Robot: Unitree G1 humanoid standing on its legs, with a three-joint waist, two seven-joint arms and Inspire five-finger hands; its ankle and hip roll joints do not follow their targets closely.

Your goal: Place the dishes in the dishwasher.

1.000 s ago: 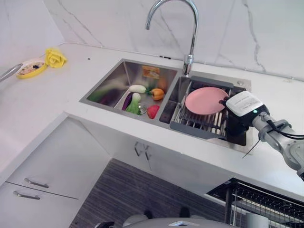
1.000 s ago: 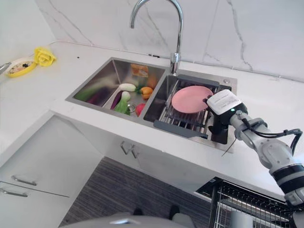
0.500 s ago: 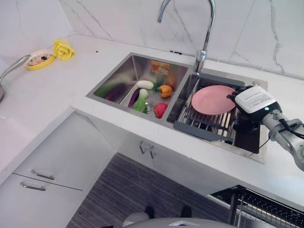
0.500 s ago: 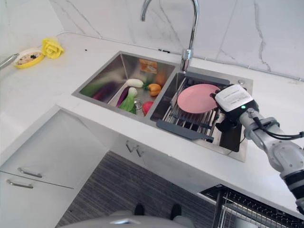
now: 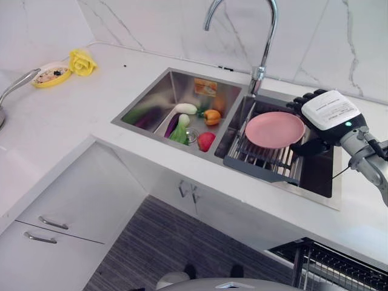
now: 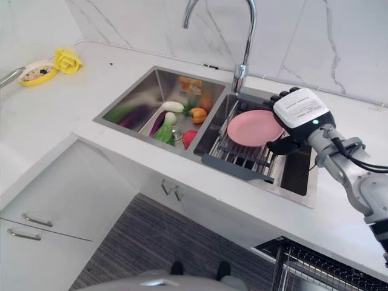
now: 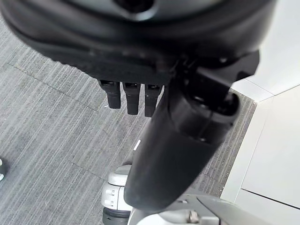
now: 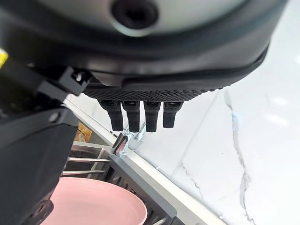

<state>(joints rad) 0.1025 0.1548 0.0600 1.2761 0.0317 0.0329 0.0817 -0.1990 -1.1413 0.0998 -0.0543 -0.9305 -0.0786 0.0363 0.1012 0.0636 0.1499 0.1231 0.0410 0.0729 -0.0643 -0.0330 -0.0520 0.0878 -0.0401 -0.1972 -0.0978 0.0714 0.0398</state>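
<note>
Pink and flat, the plate [image 5: 274, 129] lies on the wire rack [image 5: 265, 159] in the right basin of the steel sink [image 5: 151, 103], and my right hand [image 5: 327, 115] now sits at its far right rim. A second ago that hand hung lower, over the dark basin beside the rack; it has since come up and inward, so its thumb hangs above the plate's near right edge while the fingers stretch straight past the far rim. I read them as spread, not yet pinching anything, and the plate has not budged. My guess is the grasp comes next. My left hand [image 7: 140, 98] dangles over the striped floor, fingers relaxed. Toy vegetables [image 5: 188, 124] fill the left basin.
</note>
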